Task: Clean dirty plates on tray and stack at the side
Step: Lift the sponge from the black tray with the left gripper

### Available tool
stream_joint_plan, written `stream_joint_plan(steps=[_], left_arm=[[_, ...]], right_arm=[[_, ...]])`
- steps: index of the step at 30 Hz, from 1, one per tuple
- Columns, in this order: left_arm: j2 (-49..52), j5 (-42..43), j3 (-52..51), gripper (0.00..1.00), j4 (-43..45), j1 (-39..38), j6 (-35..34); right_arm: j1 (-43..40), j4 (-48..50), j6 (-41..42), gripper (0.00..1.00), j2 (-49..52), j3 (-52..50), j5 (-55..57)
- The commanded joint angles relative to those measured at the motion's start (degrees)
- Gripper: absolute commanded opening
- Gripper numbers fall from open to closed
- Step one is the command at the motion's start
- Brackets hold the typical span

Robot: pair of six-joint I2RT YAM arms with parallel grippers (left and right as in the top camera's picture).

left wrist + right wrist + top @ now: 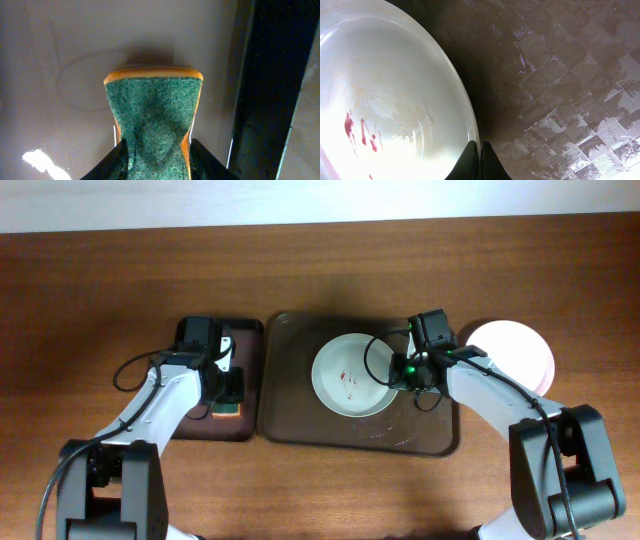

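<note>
The right pincer (480, 159) is pressed almost together, its two tips meeting on the right-hand rim of the dirty plate (395, 90), so it seems to pinch the lip. The red smears (362, 132) lie near the plate's middle, well apart from that grip. The plate sits in the middle of the tray (560, 75), whose glossy floor would likely let it slide. To the right, on the counter (100, 280), lies the side plate (515, 350), partly under the right arm; I cannot tell whether it is one plate or more.

The left pincer (156, 157), part open, is about to close on the sponge (152, 110), green face toward the camera, above the small dark tray (50, 60), well apart from the plate.

As I judge it, the step is to steady the plate for wiping. The rim grip should stay firm and low, pressing the plate flat and not tipping it. The sponge needs to clear both tray rims, land on the smears, and stroke away from the right fingers with light pressure, lest the thin lip slip free.
</note>
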Motion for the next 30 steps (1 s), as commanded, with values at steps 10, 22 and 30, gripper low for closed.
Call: stream_joint_plan(steps=[10, 22, 30], left_arm=[[3.08, -0.61, -0.66, 0.02, 1.07, 0.17, -1.03], [-15.26, -0.63, 4.42, 0.00, 2.21, 0.24, -0.96], [-28.28, -0.63, 4.42, 0.00, 7.23, 0.22, -0.92]], right_arm=[[0.35, -0.20, 0.09, 0.04, -0.85, 0.24, 1.14], [0.28, -0.15, 0.07, 0.04, -0.85, 0.24, 1.16], [0.31, -0.15, -0.17, 0.04, -0.85, 0.24, 1.14]])
